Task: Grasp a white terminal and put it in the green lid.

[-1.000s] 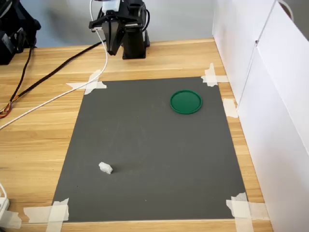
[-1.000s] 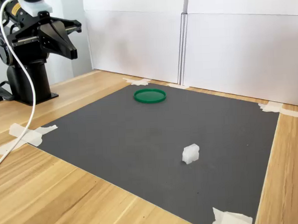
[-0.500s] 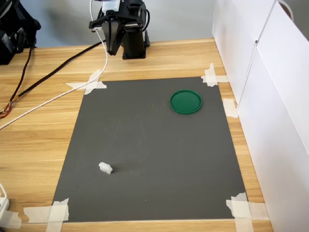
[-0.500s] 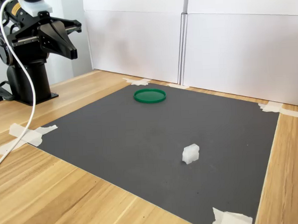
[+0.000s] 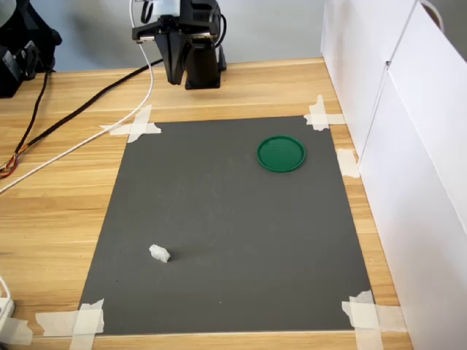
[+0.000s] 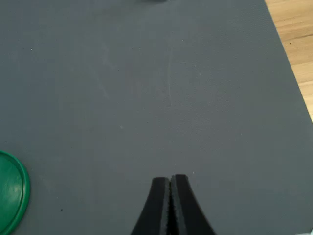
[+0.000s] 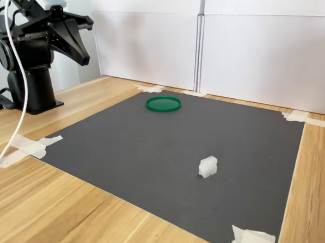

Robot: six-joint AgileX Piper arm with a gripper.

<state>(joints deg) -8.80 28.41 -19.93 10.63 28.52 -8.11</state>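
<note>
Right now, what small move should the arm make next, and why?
Probably open the fingers and start carrying the gripper out over the mat toward the white terminal. The fingers are pressed together holding nothing, the gripper hangs high near the arm's base, far from the piece, and the terminal sits alone on the grey mat, well apart from the empty green lid.

Arm upper left in both exterior views, raised. Gripper (image 5: pixel 174 76) (image 7: pixel 84 58) (image 6: pixel 169 196) angled downward, fingers (image 6: pixel 157 205) pressed together, holding nothing.
</note>
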